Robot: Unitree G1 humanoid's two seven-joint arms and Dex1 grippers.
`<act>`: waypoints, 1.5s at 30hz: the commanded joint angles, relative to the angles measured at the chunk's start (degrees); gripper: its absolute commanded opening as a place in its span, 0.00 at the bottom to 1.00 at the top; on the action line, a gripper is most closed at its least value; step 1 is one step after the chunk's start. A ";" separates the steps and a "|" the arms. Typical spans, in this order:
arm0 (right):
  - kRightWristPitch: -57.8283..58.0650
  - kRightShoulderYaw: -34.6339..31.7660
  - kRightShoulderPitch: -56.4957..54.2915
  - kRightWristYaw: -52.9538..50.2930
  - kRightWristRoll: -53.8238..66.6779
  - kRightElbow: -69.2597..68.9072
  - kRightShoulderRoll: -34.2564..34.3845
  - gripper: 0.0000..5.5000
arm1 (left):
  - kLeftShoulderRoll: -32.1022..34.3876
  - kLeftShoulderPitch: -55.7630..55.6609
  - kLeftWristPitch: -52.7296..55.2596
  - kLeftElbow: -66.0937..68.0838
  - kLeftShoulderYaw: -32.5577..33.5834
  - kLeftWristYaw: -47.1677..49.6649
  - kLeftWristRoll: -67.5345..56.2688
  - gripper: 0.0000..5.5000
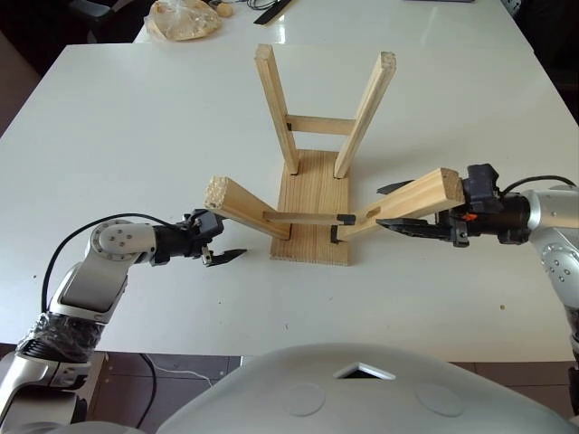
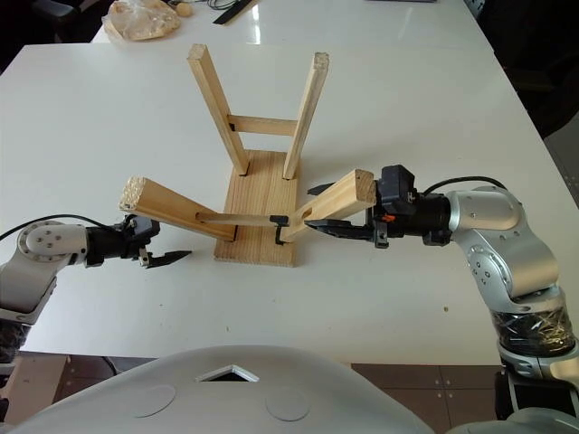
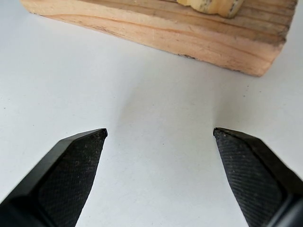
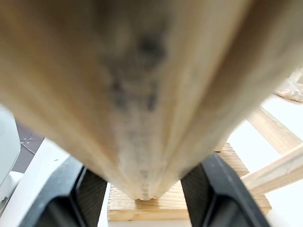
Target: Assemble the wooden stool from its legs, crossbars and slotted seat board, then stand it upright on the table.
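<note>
The right gripper [image 1: 385, 205] is clamping the near right leg [image 1: 413, 196], apparently steering it into the seat board [image 1: 312, 181] lying toward the table's [image 1: 136, 136] near edge; the left gripper [image 1: 226, 246] is hovering wide open and empty beside the left leg [image 1: 241, 204]

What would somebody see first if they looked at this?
An upside-down stool stands mid-table, its seat board flat on the white table. The right arm's fingers clamp the near right leg, which splays outward. The left arm's fingers sit open beside the near left leg.
</note>
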 commanded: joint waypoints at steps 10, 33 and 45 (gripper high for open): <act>5.31 8.93 -10.47 5.73 -5.96 6.56 -5.25 0.37 | -3.07 1.73 2.94 -3.96 -0.61 3.01 -0.09 0.76; -0.42 13.16 -10.50 6.32 -10.57 3.20 -5.30 0.37 | -9.10 -3.39 11.27 -14.48 -1.53 8.19 -2.77 0.76; -0.26 22.70 -17.86 6.94 -17.93 12.71 -1.86 0.37 | -11.93 -5.67 14.65 -17.90 -6.10 8.01 -2.91 0.76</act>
